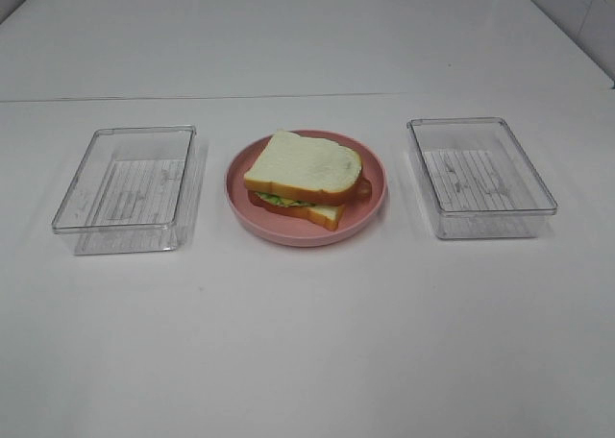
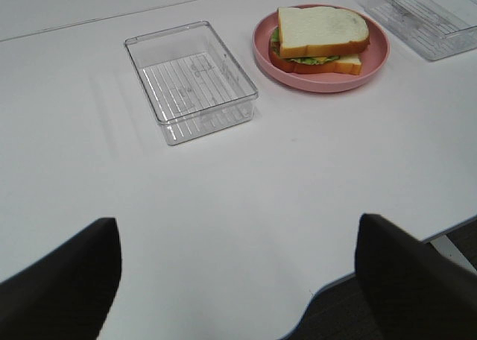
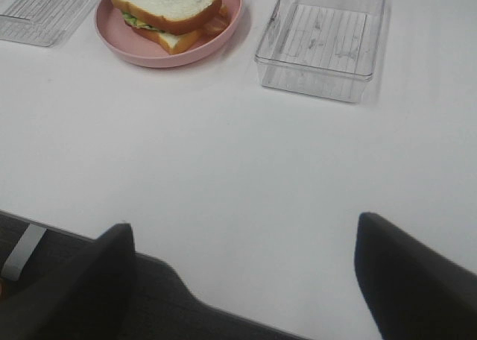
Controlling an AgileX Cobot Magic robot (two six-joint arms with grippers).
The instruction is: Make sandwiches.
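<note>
1. The high exterior view looks down and across the white tabletop [image 1: 307, 342] from its near side, taking in the pink plate [image 1: 370, 207] between two clear trays.
2. The left wrist view sits low at the near edge, well back, facing the left tray [image 2: 192, 80] and the plate.
3. The right wrist view does likewise, facing the right tray [image 3: 324, 36].
4. All three views share the plate and its sandwich [image 1: 306, 177].

A wide white table [image 1: 307, 342] fills the view, with a thin seam across its far part. Beyond its near edge, a dark grey floor [image 3: 45, 295] shows. The light is soft and even.
</note>
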